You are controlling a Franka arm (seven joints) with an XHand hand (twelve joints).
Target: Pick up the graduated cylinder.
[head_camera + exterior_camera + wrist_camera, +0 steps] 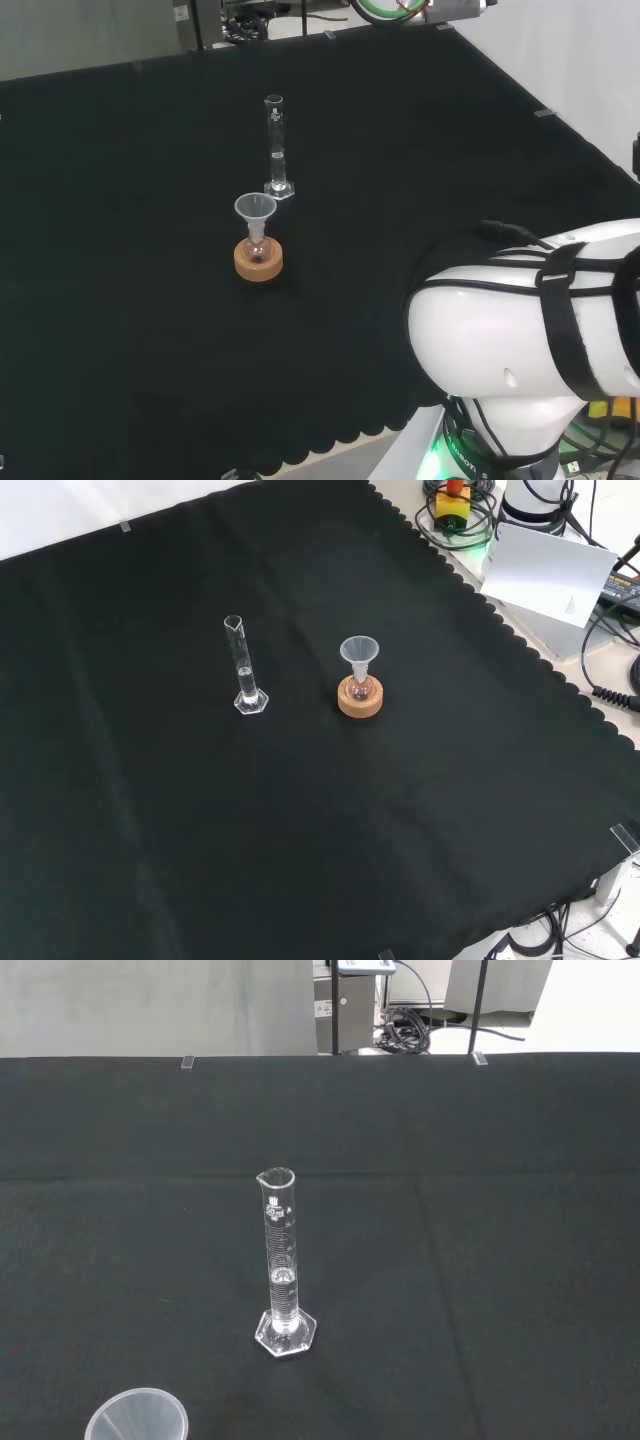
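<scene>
Hand state can't be told. On black cloth (150,860): 1 graduated cylinder (243,670), clear, upright on hexagonal foot, nothing touching it. 1 cork ring (360,698) w/ small flask (360,688) and 1 funnel (359,654) on top — just right of cylinder in front view, apart

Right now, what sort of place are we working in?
Probably a lab bench set up for glassware handling: a graduated cylinder stands upright on black cloth, beside a funnel sitting in a small flask on a cork ring.
</scene>
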